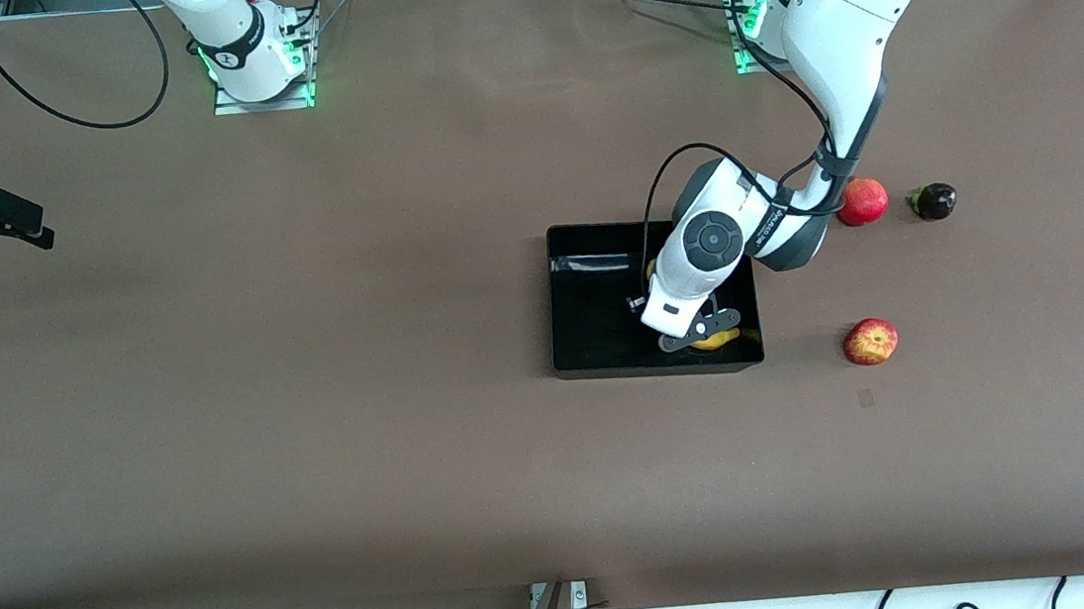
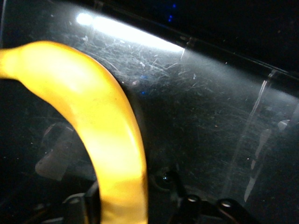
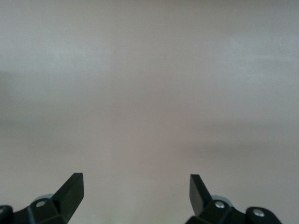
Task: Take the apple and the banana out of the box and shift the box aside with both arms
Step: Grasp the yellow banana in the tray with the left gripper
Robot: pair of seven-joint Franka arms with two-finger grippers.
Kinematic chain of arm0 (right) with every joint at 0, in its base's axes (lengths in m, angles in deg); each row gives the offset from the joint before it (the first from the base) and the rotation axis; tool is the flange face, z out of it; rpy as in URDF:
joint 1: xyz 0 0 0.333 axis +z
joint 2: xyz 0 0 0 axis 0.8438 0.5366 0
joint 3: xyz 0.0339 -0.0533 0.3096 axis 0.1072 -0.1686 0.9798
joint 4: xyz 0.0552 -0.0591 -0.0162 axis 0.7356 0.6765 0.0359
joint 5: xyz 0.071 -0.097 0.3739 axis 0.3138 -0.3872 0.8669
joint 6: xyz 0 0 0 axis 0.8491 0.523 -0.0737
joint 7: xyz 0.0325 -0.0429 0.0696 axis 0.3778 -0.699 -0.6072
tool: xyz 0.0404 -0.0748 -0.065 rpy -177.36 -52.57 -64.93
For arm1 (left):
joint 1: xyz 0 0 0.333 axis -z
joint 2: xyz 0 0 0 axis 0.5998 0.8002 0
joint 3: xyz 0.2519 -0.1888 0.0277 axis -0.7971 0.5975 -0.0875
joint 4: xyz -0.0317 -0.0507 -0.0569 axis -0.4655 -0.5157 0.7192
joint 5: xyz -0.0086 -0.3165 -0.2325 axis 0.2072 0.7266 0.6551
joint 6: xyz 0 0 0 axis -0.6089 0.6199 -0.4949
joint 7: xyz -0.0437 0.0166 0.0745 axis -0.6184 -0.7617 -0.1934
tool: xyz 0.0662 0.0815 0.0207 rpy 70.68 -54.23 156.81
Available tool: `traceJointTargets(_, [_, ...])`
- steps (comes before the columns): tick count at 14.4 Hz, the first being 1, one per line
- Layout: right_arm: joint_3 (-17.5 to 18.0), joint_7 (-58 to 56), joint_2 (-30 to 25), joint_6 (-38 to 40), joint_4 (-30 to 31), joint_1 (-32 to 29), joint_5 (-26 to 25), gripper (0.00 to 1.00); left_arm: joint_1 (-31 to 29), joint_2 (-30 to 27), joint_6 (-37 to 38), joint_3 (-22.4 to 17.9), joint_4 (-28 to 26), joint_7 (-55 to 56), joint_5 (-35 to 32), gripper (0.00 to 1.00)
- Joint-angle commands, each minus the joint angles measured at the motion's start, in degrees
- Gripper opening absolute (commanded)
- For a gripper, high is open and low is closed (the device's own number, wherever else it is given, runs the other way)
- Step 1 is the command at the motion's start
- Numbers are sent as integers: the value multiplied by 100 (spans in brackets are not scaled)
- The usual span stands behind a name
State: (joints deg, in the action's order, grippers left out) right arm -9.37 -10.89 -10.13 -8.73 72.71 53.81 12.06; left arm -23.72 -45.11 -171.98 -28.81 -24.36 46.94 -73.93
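The black box (image 1: 594, 324) sits mid-table. The yellow banana (image 1: 716, 338) lies in it, at the corner nearest the front camera on the left arm's side. My left gripper (image 1: 701, 331) reaches down into the box and is closing on the banana (image 2: 110, 130), whose curve fills the left wrist view above the scratched box floor (image 2: 210, 107). The red-yellow apple (image 1: 870, 342) rests on the table beside the box, toward the left arm's end. My right gripper (image 1: 15, 224) waits open over bare table at the right arm's end, with nothing between its fingers (image 3: 74, 189).
A round red fruit (image 1: 862, 201) and a small dark purple fruit (image 1: 933, 201) lie farther from the front camera than the apple. Cables run along the table's edge nearest the front camera.
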Motion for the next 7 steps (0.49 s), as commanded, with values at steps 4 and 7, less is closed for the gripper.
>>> traceJointTargets(4, [-2, 30, 27, 23, -76, -4, 31, 100, -30, -189, 422, 17, 28, 118, -168, 0])
traceJointTargets(7, [-2, 30, 27, 23, -76, -4, 31, 100, -48, -435, 949, 25, 317, 109, -98, 0])
